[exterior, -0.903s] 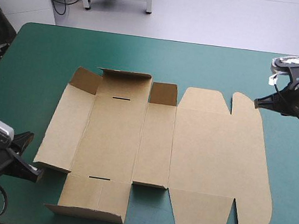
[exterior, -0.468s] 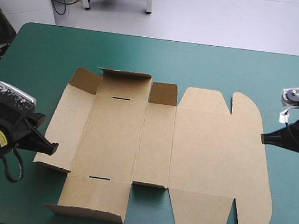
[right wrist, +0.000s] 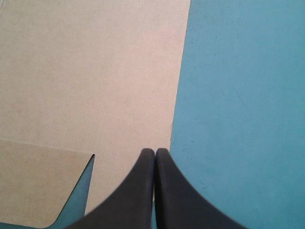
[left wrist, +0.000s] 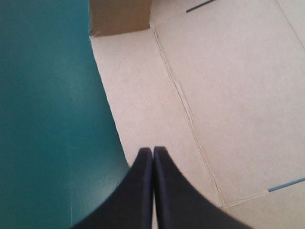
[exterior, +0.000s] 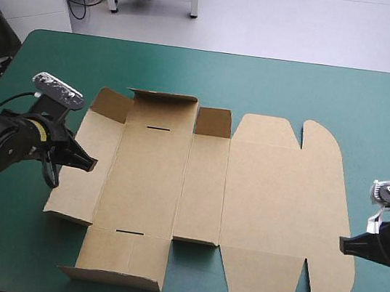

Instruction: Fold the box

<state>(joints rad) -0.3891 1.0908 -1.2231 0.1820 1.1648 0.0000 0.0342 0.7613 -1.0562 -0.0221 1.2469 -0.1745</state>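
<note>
Jaws closed, empty, on left gripper (exterior: 91, 164) and right gripper (exterior: 342, 244); box (exterior: 267, 201) mostly flat, left flaps raised

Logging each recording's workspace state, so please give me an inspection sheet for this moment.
surface: table with teal-green cover, smooth.
job's things: brown box, one cut sheet lying open; wide panels at its right flat, small flaps around its left part raised.
clutter: nothing seen.
grippers: left tool shut, tip over the box's left panel; right tool shut, tip at the box's right edge; neither seen gripping the board.
cables: besides the robot's own, loose ones on the floor behind the table, at far left.
surroundings: nothing seen at or over the table's top.
</note>
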